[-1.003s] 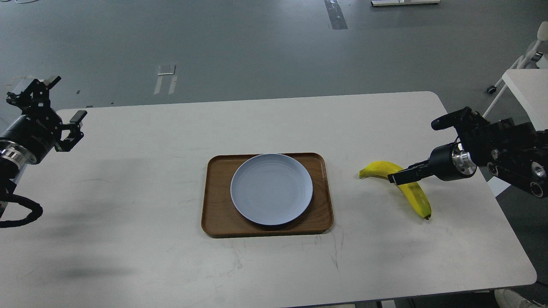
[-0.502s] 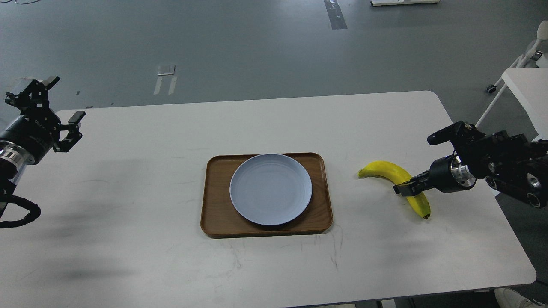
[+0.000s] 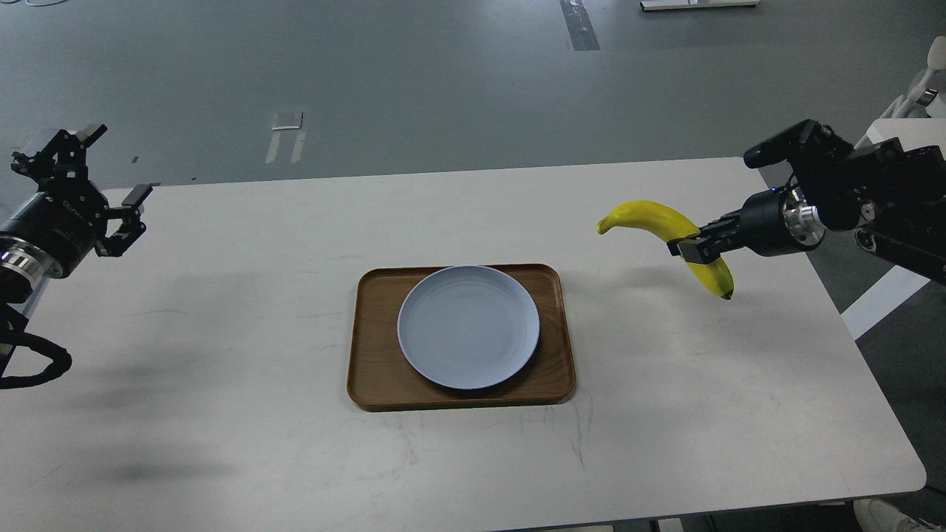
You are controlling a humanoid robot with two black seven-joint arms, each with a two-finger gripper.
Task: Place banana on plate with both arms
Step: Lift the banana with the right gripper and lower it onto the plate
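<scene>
One banana [image 3: 665, 225] pinched past its middle in the right gripper [image 3: 691, 247], lifted above the white table [image 3: 244, 436] right of the plate [image 3: 468, 326], plate on a brown tray [image 3: 377, 369], left gripper [image 3: 92, 196] spread wide, holding nothing, far left
</scene>
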